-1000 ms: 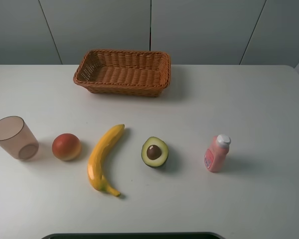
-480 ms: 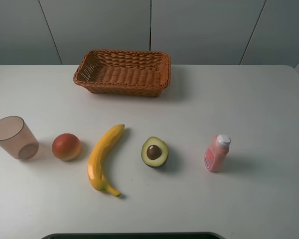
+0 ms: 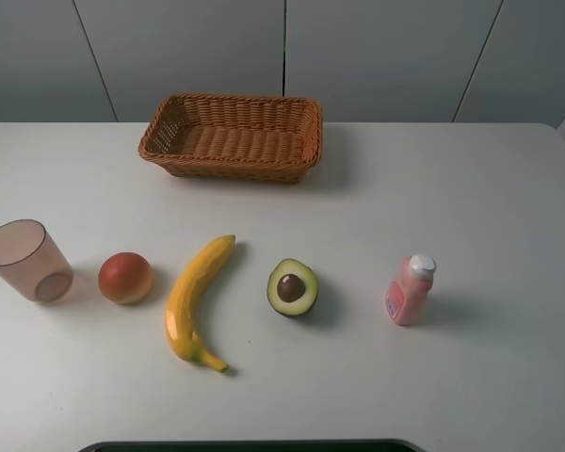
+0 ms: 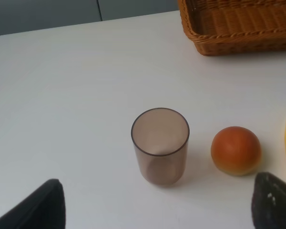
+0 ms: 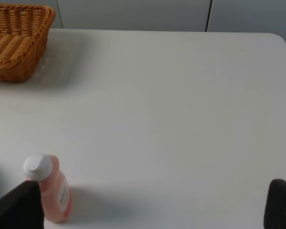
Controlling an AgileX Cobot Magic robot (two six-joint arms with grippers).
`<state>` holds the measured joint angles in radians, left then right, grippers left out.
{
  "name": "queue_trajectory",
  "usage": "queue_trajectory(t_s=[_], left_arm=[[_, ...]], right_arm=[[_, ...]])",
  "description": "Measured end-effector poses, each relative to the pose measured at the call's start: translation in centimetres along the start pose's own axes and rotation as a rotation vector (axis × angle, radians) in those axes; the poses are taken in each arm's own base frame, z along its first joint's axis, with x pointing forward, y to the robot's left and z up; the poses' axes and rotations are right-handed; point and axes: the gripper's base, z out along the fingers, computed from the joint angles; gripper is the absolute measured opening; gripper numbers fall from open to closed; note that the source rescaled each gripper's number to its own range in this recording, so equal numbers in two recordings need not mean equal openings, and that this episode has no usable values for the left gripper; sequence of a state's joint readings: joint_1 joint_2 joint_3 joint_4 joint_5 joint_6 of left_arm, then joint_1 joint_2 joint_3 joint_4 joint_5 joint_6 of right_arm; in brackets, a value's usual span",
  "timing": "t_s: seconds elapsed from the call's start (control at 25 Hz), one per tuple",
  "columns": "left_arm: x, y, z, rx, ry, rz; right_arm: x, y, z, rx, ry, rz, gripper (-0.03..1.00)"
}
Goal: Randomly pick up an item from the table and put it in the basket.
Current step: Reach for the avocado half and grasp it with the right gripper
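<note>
The halved avocado [image 3: 293, 287] lies cut face up on the white table [image 3: 471, 188], front of centre, pit showing. The wicker basket [image 3: 232, 136] stands empty at the back, left of centre; it also shows in the left wrist view [image 4: 238, 24] and the right wrist view [image 5: 16, 43]. Neither arm shows in the exterior high view. My left gripper [image 4: 155, 210] is open and empty, low over the table, facing the cup. My right gripper [image 5: 148, 210] is open and empty, over the table's right part. The avocado is out of both wrist views.
A yellow banana [image 3: 196, 299] lies left of the avocado. A red-orange fruit [image 3: 125, 277] and a translucent pinkish cup [image 3: 25, 260] sit further left. A pink bottle with a white cap [image 3: 410, 290] stands right of the avocado.
</note>
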<state>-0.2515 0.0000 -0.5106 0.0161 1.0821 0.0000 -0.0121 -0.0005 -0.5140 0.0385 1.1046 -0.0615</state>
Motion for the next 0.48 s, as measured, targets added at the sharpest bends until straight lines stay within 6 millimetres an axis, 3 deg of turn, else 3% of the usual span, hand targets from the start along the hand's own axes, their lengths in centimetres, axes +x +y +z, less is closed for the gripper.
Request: queue_trajectory(t_s=[0.48], left_arm=[[0.0,0.0,0.0,0.0,0.0,0.0]], right_arm=[[0.0,0.0,0.0,0.0,0.0,0.0,1.0]])
